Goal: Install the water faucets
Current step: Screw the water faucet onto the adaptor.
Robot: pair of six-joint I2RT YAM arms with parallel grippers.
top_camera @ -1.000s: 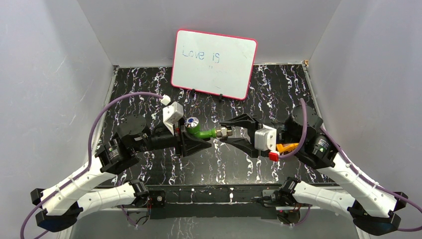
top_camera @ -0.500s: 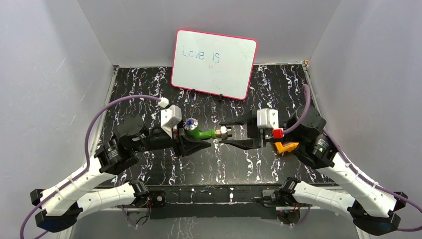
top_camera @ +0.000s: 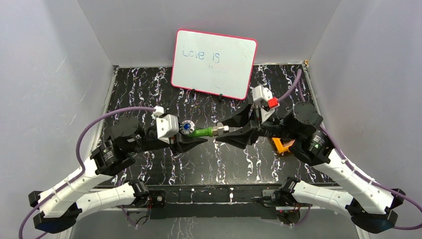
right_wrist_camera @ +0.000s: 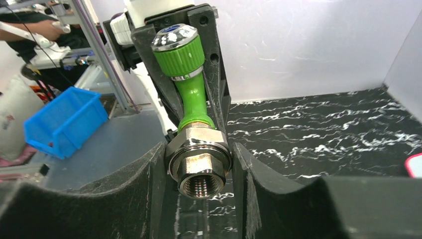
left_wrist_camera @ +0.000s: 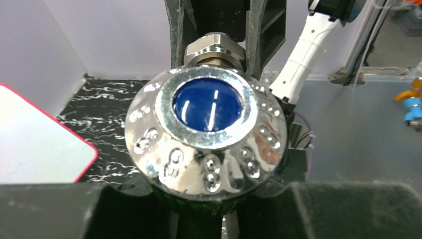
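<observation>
The water faucet (top_camera: 201, 132) hangs above the middle of the table, held between both grippers. Its body is green, and the blue-and-silver knob (top_camera: 187, 126) faces up toward the top camera. My left gripper (top_camera: 195, 135) is shut on the green body just under the knob (left_wrist_camera: 206, 132), which fills the left wrist view. My right gripper (top_camera: 222, 131) is shut on the silver hexagonal threaded fitting (right_wrist_camera: 200, 162) at the faucet's other end, one finger on each side. The fitting's open threaded bore faces the right wrist camera, and the green neck (right_wrist_camera: 191, 94) rises behind it.
A pink-framed whiteboard (top_camera: 214, 63) reading "Love is" leans at the back. An orange tray (top_camera: 280, 146) lies partly under the right arm. Grey walls enclose the black marbled table (top_camera: 234, 164) on three sides. A blue bin (right_wrist_camera: 64, 124) sits off the table.
The right wrist has rolled, carrying its camera block from the top toward the far side. The left wrist turned too, and the faucet lies more level. Both grips held.
</observation>
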